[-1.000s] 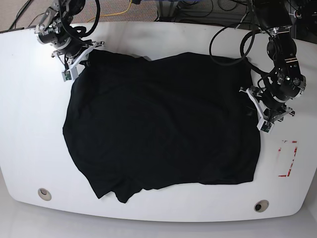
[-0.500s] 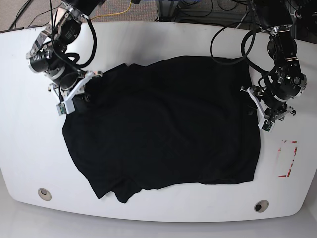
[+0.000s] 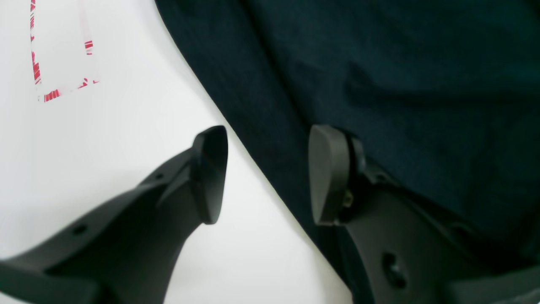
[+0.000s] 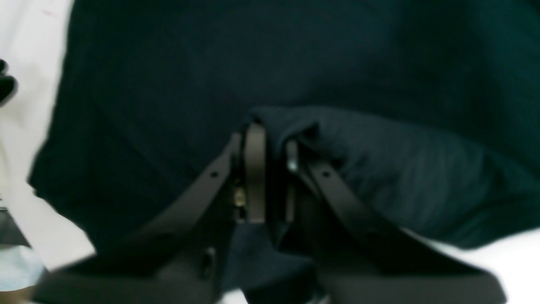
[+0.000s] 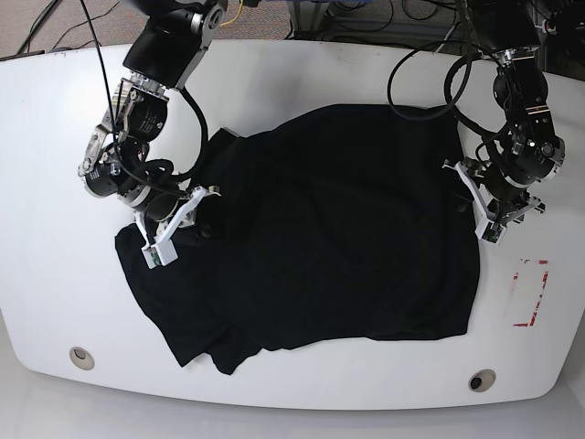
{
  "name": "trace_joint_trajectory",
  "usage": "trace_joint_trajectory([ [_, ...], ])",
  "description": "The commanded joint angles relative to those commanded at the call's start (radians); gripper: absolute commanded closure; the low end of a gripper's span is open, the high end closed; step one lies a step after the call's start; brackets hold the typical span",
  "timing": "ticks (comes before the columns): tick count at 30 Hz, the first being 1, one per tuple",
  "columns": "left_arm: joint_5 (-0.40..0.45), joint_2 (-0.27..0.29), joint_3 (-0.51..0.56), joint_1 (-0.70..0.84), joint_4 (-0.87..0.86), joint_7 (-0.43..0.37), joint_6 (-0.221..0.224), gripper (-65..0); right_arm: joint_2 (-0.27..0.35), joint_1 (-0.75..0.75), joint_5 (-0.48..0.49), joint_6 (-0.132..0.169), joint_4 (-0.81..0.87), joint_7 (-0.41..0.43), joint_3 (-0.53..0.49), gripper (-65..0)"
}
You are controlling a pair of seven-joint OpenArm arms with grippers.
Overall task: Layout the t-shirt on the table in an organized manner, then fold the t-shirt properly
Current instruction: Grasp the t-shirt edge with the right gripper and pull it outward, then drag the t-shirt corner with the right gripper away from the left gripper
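The black t-shirt (image 5: 338,229) lies spread over the middle of the white table (image 5: 302,64), its front-left part rumpled. My right gripper (image 5: 196,219) is over the shirt's left side and shut on a bunched fold of the t-shirt (image 4: 379,169). In the right wrist view the gripper (image 4: 273,164) pinches that cloth between its fingers. My left gripper (image 5: 477,212) hovers at the shirt's right edge. The left wrist view shows this gripper (image 3: 268,173) open, with the t-shirt's (image 3: 400,84) hem running between the fingers, untouched.
A red tape rectangle (image 5: 532,293) marks the table right of the shirt, also seen as red tape (image 3: 46,84) ahead of the left gripper. Grommet holes sit at the front left (image 5: 82,357) and front right (image 5: 482,380). Black cables (image 5: 420,82) loop over the back right.
My right gripper has carried the shirt's back-left corner from the table's back left toward the front and centre, folding it over the shirt. The left arm has stayed put.
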Motion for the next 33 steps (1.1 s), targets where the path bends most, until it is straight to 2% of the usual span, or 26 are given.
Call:
trace_joint_trajectory([
  [5, 0.0, 0.0, 0.0, 0.0, 0.0, 0.0, 0.0, -28.1, 0.012, -0.021, -0.014, 0.0, 0.029, 0.0, 0.002, -46.0],
  [7, 0.0, 0.0, 0.0, 0.0, 0.0, 0.0, 0.0, -28.1, 0.037, -0.052, -0.009, 0.0, 0.054, 0.0, 0.002, -52.6],
  [10, 0.0, 0.0, 0.0, 0.0, -0.002, 0.0, 0.0, -28.1, 0.058, -0.1, -0.009, 0.0, 0.097, 0.0, 0.002, -58.5],
  [19, 0.0, 0.002, 0.0, -0.002, -0.003, -0.002, 0.0, -28.1, 0.094, -0.226, -0.015, 0.0, 0.115, 0.009, 0.015, -58.5],
  [26, 0.0, 0.002, 0.0, -0.002, -0.006, -0.002, 0.0, -28.1, 0.092, -0.256, -0.011, 0.0, 0.034, 0.084, 0.006, -48.5],
  [33, 0.0, 0.0, 0.0, 0.0, -0.006, -0.002, 0.0, -28.1, 0.092, -0.236, -0.009, 0.0, -0.058, 0.169, -0.063, -43.0],
])
